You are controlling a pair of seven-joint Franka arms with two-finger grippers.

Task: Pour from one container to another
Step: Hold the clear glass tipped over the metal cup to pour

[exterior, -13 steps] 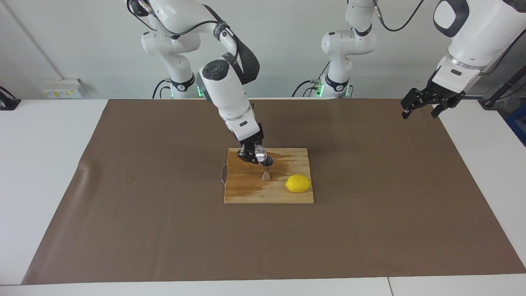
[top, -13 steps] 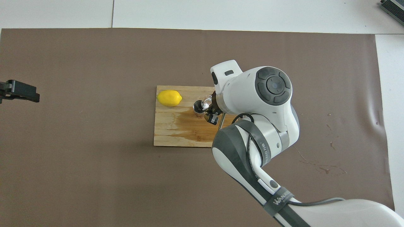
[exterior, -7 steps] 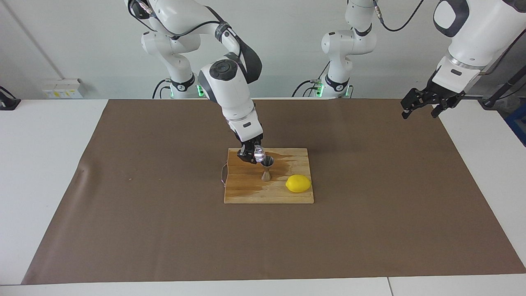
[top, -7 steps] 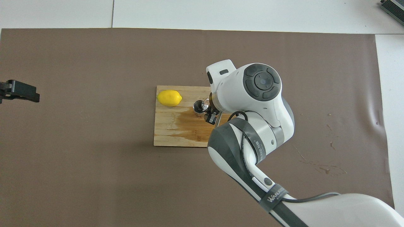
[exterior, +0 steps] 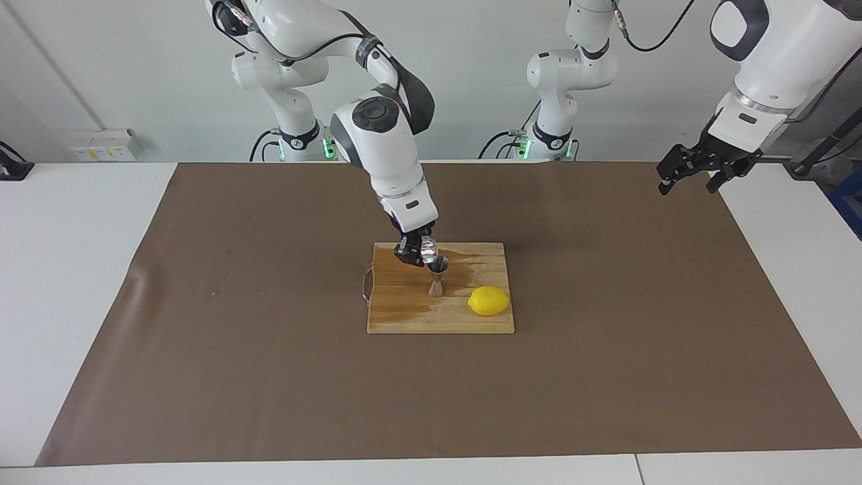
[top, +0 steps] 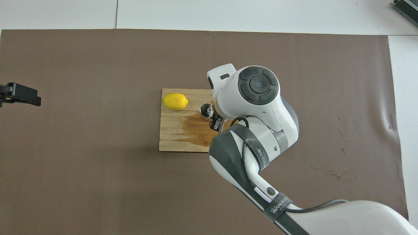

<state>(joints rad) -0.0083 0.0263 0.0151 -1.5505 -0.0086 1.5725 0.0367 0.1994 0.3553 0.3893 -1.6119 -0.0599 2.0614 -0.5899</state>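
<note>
My right gripper [exterior: 419,254] is shut on the tiny clear glass cup [exterior: 426,252] and holds it tilted, its mouth just above the top of the silver hourglass jigger [exterior: 437,277]. The jigger stands upright on the wooden cutting board [exterior: 404,316]. In the overhead view the jigger's rim [top: 204,110] shows beside my right gripper [top: 215,123], and the wrist hides most of the cup. My left gripper [exterior: 687,176] is open and empty; it waits in the air over the mat's edge at the left arm's end and also shows in the overhead view [top: 20,94].
A yellow lemon [exterior: 489,301] lies on the board beside the jigger, toward the left arm's end [top: 175,101]. A dark wet patch [top: 192,127] covers part of the board [top: 173,143]. A brown mat [exterior: 269,377] covers the table.
My right arm's wrist has swung a little toward the left arm's end, with the cup still just over the jigger's rim. The jigger, the lemon and my left arm have not moved.
</note>
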